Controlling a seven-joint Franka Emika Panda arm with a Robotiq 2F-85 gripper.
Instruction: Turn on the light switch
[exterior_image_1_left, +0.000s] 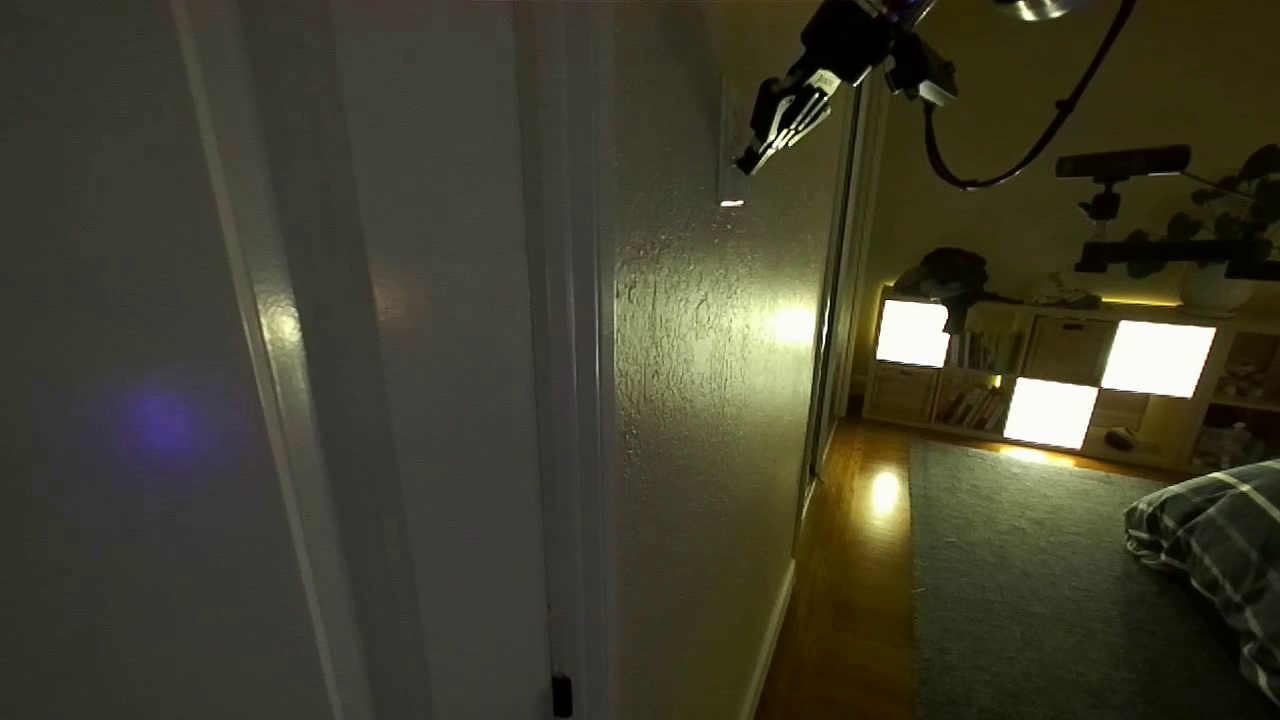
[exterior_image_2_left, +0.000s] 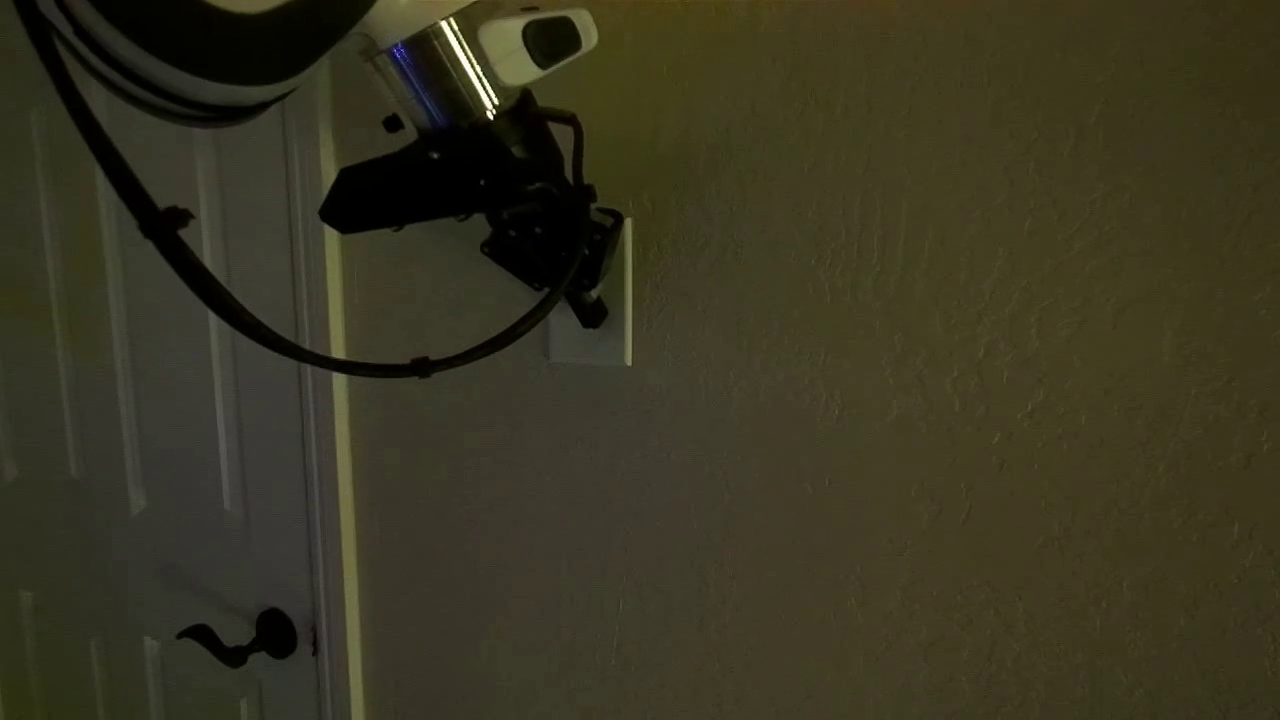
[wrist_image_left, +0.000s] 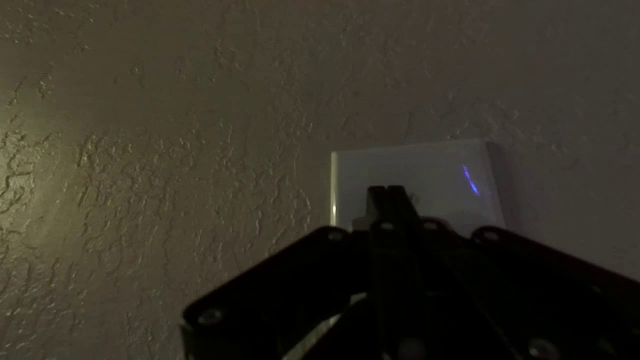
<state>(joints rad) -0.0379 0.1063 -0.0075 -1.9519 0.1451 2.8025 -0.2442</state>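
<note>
Step, judged: actuation, apparently not yet achieved. Gripper (wrist_image_left: 387, 188) stands before switch (wrist_image_left: 435, 177), fingers (wrist_image_left: 376, 202) together, nothing between; contact unclear. Next probably calls for controlled pressing.

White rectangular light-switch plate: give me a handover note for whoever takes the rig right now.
The black two-fingered claw is shut, holding nothing.
The white switch plate lies just beyond its tips; contact and the switch's moving part can't be made out.
Done: claw is at the plate. An exterior view is dim apart from glowing white square shelf cubbies, so the switch seems not yet on.
Left: probably work the switch, check for brightening.
</note>
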